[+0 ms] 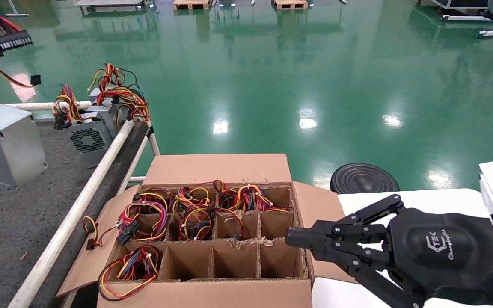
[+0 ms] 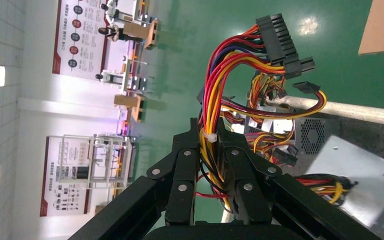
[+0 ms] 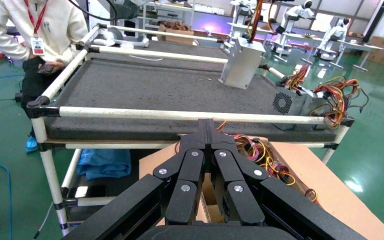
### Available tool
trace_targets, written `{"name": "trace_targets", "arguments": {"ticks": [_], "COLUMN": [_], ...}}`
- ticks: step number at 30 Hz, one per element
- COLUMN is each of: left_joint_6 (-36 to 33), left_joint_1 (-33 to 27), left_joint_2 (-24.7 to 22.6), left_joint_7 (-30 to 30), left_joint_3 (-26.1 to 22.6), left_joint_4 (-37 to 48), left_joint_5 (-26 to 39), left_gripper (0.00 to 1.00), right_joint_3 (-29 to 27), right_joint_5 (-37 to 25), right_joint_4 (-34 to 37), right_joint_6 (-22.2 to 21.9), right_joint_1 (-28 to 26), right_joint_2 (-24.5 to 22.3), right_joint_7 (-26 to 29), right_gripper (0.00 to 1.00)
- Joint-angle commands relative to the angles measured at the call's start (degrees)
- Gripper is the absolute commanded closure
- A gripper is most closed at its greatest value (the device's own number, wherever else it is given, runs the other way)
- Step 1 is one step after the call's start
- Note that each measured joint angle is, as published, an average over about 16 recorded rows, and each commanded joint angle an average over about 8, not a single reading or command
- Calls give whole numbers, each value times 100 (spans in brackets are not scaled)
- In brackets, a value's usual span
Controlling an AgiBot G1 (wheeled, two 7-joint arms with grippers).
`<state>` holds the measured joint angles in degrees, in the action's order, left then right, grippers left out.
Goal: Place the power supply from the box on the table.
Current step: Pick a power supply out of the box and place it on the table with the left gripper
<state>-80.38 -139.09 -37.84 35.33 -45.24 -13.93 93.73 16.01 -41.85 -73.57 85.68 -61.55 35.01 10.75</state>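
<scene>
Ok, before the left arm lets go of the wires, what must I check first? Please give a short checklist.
1. Jaws of the left gripper closed on the wires: ok.
2. The power supply over the table, out of the box: ok.
3. Case resting flat on the table: not yet.
4. Gap to the fan-grille unit: ok.
5. The right gripper shut, parked at the box's right edge, away from the load: ok.
</scene>
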Motion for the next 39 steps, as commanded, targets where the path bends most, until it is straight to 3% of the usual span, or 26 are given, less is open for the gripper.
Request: {"name": "trace_targets", "arguments": {"ticks": [1,39], "left_joint_6": [-5,-131], "left_joint_1": [-8,168], "left_joint_2": [7,538], "left_joint_7": [10,73], "left_joint_3": [-12,-107], "left_joint_4": [37,593], "left_joint_5": [15,68], "left_gripper": [100,100], "right_joint_3": [0,0], "right_joint_5": [0,0], "right_joint_4": [0,0], "right_joint_6": [0,0], "right_joint_1": [0,0], "right_joint_2": [0,0], "right_joint_7": [0,0], "right_gripper": [100,100]}}
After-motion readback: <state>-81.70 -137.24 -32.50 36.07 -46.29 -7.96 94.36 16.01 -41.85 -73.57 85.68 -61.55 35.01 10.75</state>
